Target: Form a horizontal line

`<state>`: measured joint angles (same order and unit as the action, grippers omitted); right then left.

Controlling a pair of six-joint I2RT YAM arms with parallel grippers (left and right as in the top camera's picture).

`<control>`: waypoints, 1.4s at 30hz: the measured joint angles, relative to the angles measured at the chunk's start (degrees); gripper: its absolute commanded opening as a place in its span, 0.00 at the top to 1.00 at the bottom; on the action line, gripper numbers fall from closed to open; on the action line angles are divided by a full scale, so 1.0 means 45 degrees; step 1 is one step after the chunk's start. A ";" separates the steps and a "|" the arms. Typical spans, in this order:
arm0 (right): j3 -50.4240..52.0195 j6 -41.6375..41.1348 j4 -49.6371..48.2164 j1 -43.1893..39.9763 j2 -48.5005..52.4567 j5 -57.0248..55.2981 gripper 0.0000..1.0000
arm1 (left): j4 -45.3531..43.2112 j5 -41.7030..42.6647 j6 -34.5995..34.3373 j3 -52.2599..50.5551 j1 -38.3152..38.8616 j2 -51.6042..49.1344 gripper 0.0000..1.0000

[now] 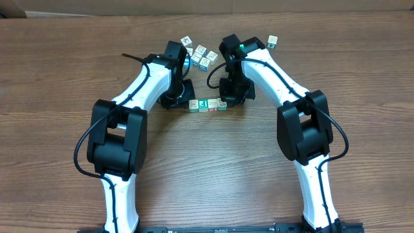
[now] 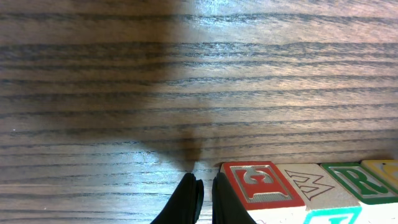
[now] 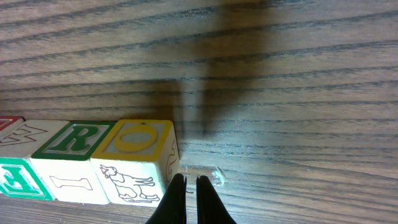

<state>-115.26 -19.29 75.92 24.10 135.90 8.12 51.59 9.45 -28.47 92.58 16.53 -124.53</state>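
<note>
- Overhead: the horizontal line (image 1: 207, 105) lies at frame centre between both wrists, four cubes edge to edge. The row looks essentially formed, with probably only backing the arms away left. A loose clump (image 1: 198, 54) sits well apart above it.
- Left wrist: the left gripper (image 2: 205, 183), bottom centre, has its fingers pinched nearly together on nothing, just beside the red-lettered end cube (image 2: 258, 185) at lower right.
- Right wrist: the right gripper (image 3: 190, 183), bottom centre, is closed and empty. The white-edged row runs straight at lower left and ends in a yellow O cube (image 3: 140, 142).

The horizontal line (image 1: 207, 105) holds four cubes, the loose clump (image 1: 200, 54) seven, and one lone cube (image 1: 272, 42) lies apart.
</note>
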 measured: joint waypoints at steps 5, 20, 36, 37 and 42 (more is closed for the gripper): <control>0.0000 -0.0005 0.0034 0.0019 0.0000 0.0000 0.96 | 0.0000 0.0000 0.0000 0.0000 0.0000 0.0000 0.94; 0.0000 -0.0015 0.0049 0.0155 0.0000 -0.0058 0.96 | 0.0005 -0.0034 0.0000 0.0000 0.0000 0.0000 0.93; 0.0000 -0.0039 0.0248 0.0155 0.0000 -0.0146 0.96 | 0.0000 -0.0058 0.0000 0.0000 0.0000 0.0000 0.92; 0.0000 -0.0044 0.0248 0.0155 0.0000 -0.0155 0.96 | -0.0005 -0.0058 0.0000 0.0000 0.0000 0.0000 0.92; 0.0000 -0.0039 0.0253 0.0155 0.0000 -0.0151 0.96 | -0.0044 -0.0058 -0.0005 0.0000 0.0000 0.0000 0.92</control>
<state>-115.26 -19.46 77.06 24.80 135.90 7.44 51.40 9.19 -28.49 92.58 16.53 -124.53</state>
